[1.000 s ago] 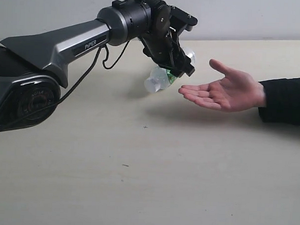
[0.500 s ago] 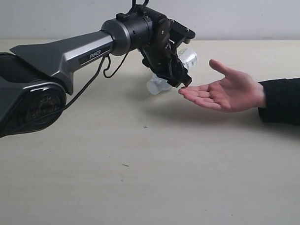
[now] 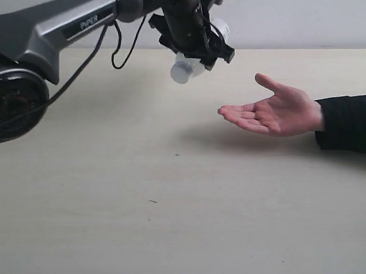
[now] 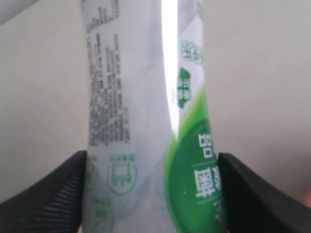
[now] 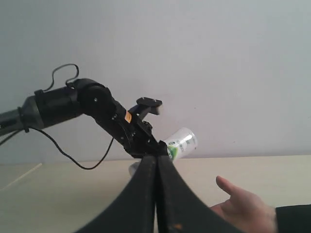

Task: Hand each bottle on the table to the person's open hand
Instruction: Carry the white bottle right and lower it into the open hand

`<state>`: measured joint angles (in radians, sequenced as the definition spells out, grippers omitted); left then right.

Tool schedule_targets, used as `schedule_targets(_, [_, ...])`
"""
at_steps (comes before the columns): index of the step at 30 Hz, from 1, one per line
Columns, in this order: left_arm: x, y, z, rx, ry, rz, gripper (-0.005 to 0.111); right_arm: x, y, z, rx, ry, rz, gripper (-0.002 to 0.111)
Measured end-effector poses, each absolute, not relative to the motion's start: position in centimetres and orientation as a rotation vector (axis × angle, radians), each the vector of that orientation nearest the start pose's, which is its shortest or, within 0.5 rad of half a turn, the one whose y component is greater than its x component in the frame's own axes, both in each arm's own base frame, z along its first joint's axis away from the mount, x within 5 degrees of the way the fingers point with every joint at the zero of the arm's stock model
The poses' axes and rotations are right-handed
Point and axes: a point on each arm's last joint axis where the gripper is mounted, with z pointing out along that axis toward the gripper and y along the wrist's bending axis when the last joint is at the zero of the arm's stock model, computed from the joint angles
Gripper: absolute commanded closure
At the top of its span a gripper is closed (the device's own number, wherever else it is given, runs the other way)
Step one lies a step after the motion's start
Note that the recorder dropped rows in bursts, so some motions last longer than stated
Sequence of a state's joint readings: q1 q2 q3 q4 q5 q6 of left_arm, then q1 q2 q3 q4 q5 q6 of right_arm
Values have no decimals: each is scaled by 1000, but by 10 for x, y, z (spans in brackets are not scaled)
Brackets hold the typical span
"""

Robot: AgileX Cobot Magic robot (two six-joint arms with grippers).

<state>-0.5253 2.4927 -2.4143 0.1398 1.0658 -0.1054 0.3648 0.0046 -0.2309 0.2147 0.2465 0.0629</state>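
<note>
Above the far side of the bench (image 3: 168, 220), the left pincer (image 3: 204, 50) is clamped on a clear bottle (image 3: 184, 68) with a green-and-white label. The bottle hangs in the air, tilted, its pale cap end lower and turned away from the person's hand (image 3: 271, 113). Seen from the left wrist, the pincer's (image 4: 153, 194) two dark ribbed fingers (image 4: 48, 194) press against opposite sides of the bottle (image 4: 146, 121). The hand lies open, palm up, to the right of the bottle, lower than it and apart from it, with a black sleeve (image 3: 349, 122) at the wrist. The right pincer (image 5: 156, 165) is closed, finger against finger, with nothing between; beyond it the bottle (image 5: 181, 143) and hand (image 5: 243, 206) show.
</note>
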Motion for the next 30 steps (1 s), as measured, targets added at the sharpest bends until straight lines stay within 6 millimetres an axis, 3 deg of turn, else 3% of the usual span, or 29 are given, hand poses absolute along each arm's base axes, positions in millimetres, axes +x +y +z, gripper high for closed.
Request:
schedule_targets(2, [465, -258, 234, 541, 2583, -38, 107, 36, 19, 268, -114, 1519, 550, 108])
schedule_targets(5, [451, -262, 255, 504, 2610, -61, 107, 36, 19, 268, -114, 1519, 550, 108])
schedule_targets(11, [399, -306, 283, 509, 2618, -166, 107, 36, 19, 268, -114, 1519, 550, 108])
schedule_targets(17, [357, -325, 266, 514, 2718, -153, 107, 36, 19, 268, -114, 1519, 550, 108])
schedule_targets(22, [320, -339, 257, 379, 2685, -296, 107, 36, 19, 268, -114, 1519, 550, 108])
schedule_targets(26, [302, -346, 232, 251, 2653, -400, 107, 36, 19, 268, -114, 1519, 550, 108])
schedule_targets(30, [300, -349, 204, 93, 2607, -520, 107, 36, 19, 268, -114, 1519, 550, 108])
